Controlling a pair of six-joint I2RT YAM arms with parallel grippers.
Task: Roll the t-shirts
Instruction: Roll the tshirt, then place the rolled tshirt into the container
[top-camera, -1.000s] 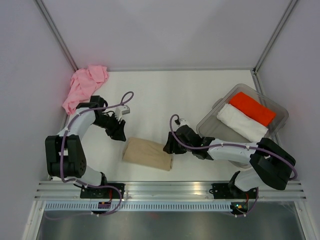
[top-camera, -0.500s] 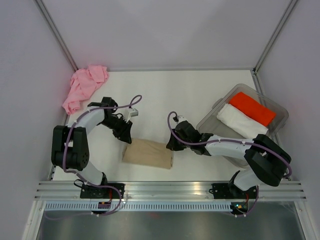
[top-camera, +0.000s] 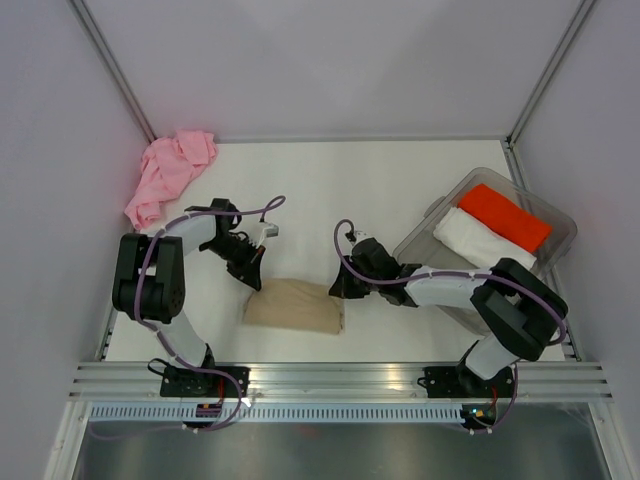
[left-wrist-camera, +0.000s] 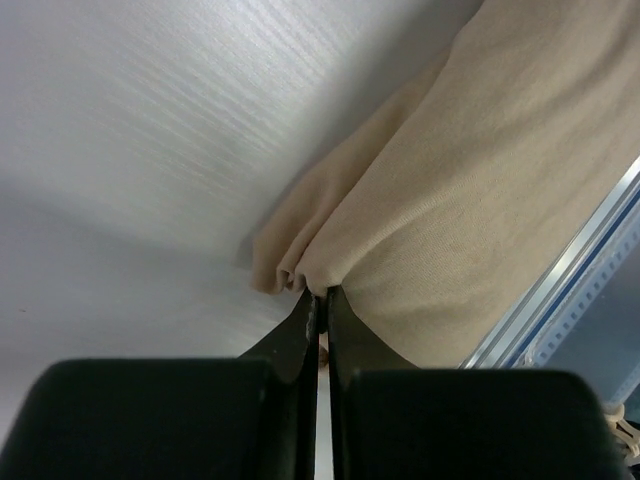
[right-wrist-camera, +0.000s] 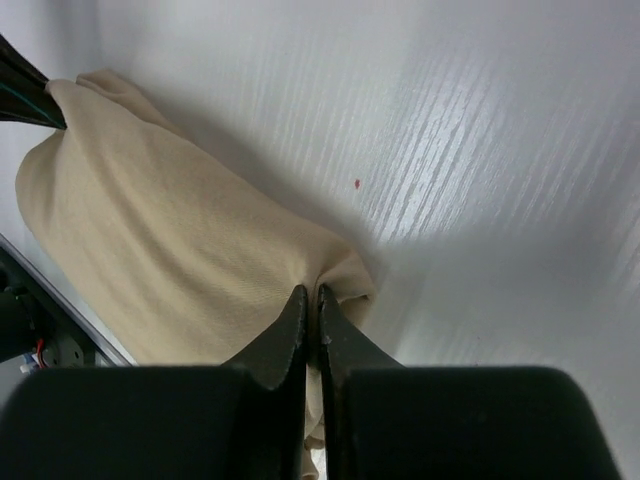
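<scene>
Near the front edge of the table (top-camera: 330, 190), we see the bundled tan t-shirt (top-camera: 293, 306) pinched at both ends, the left gripper (top-camera: 255, 284) and right gripper (top-camera: 336, 292) clamped tight on its cloth. The pink t-shirt (top-camera: 170, 172) lies crumpled far left.

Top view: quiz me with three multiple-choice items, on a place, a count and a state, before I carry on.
1. Where is the pink shirt? A far left corner; B near right corner; C between the arms.
2. How many cloths lie in the bin? A one; B two; C four.
3. The left end effector is: A wide open; B shut on the tan shirt; C shut on nothing.
Answers: A, it lies bunched in that corner; B, a red cloth and a white cloth; B, its jaws pinch the tan edge.
</scene>
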